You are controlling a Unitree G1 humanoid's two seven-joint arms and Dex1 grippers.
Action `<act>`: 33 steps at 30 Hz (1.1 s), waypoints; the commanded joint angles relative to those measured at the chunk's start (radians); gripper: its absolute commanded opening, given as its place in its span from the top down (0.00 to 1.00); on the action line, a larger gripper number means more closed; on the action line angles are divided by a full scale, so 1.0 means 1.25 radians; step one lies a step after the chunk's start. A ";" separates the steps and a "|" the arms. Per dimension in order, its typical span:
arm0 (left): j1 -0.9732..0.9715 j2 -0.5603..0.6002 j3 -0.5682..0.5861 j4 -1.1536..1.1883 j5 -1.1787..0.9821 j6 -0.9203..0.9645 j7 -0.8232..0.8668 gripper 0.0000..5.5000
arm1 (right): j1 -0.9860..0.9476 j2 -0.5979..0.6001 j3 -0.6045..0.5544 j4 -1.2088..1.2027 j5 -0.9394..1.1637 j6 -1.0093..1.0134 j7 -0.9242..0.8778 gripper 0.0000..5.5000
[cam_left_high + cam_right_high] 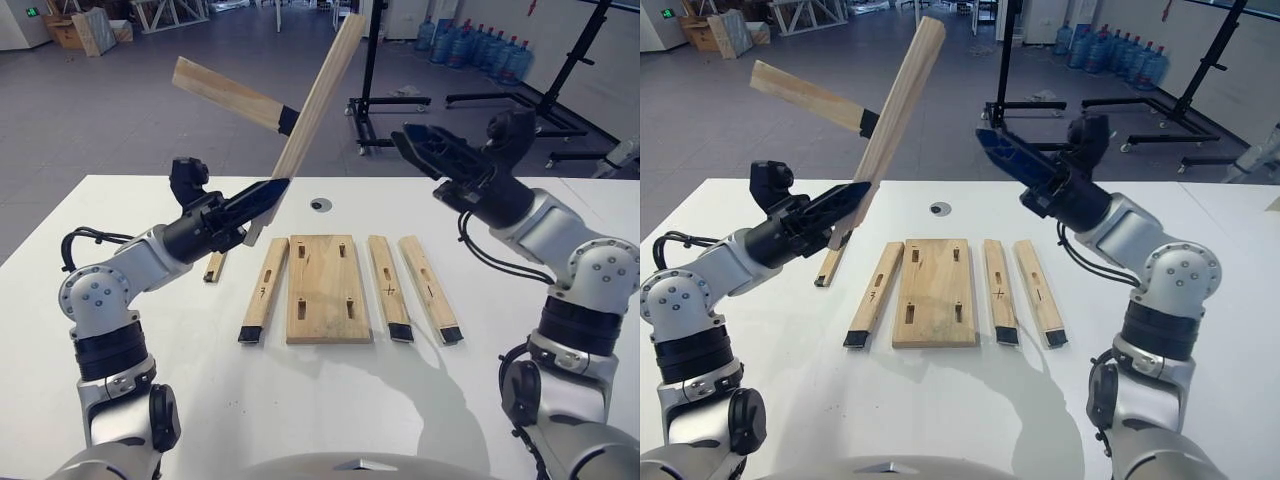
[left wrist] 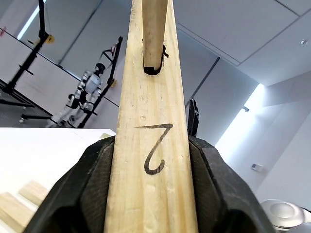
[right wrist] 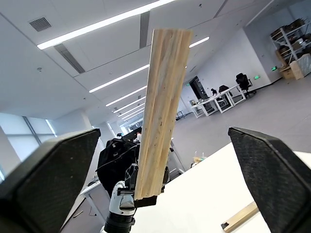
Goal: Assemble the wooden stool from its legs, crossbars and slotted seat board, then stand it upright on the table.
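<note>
My left gripper [image 1: 262, 196] is shut on the lower part of a wooden leg [image 1: 318, 95], held slanting up above the table's far left. The leg [image 2: 153, 145] carries a hand-drawn number. A crossbar [image 1: 225, 92] sticks out sideways to the left from the slot about midway along it. My right gripper [image 1: 420, 146] hangs open in the air to the right of the leg, apart from it, with its fingers [image 3: 272, 170] spread wide. On the table lies the slotted seat board [image 1: 327, 288], with one loose leg [image 1: 265, 290] to its left and two legs [image 1: 388, 287] [image 1: 430, 288] to its right.
A short wooden bar [image 1: 214, 266] lies under my left gripper. A round hole [image 1: 320, 204] sits in the white table [image 1: 320, 400] behind the board. Black metal stands [image 1: 400, 100] are on the floor beyond the far edge.
</note>
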 commanded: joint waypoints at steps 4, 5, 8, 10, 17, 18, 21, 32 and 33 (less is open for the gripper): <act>0.030 0.021 -0.061 -0.015 -0.052 -0.001 0.015 0.63 | -0.028 0.028 0.046 0.027 0.032 -0.021 -0.052 0.02; 0.031 0.021 -0.071 -0.017 -0.050 -0.007 0.017 0.63 | -0.037 0.035 0.049 0.027 0.053 -0.021 -0.070 0.02; 0.035 0.020 -0.092 -0.020 -0.042 -0.022 0.020 0.63 | -0.057 0.054 0.062 0.009 0.124 -0.037 -0.122 0.02; 0.038 0.022 -0.102 -0.025 -0.040 -0.028 0.021 0.63 | -0.069 0.067 0.074 -0.003 0.162 -0.055 -0.159 0.02; 0.047 0.023 -0.123 -0.037 -0.051 -0.039 0.028 0.63 | -0.088 0.082 0.111 -0.006 0.198 -0.105 -0.224 0.02; 0.049 0.022 -0.126 -0.040 -0.052 -0.040 0.029 0.63 | -0.091 0.083 0.113 -0.002 0.199 -0.110 -0.226 0.02; 0.053 0.025 -0.134 -0.045 -0.053 -0.040 0.026 0.63 | -0.100 0.084 0.117 0.010 0.197 -0.127 -0.235 0.02; 0.057 0.030 -0.146 -0.049 -0.053 -0.054 0.024 0.63 | -0.092 0.089 0.134 0.014 0.200 -0.141 -0.251 0.11; 0.058 0.030 -0.148 -0.050 -0.052 -0.054 0.023 0.63 | -0.091 0.090 0.136 0.013 0.201 -0.142 -0.252 0.16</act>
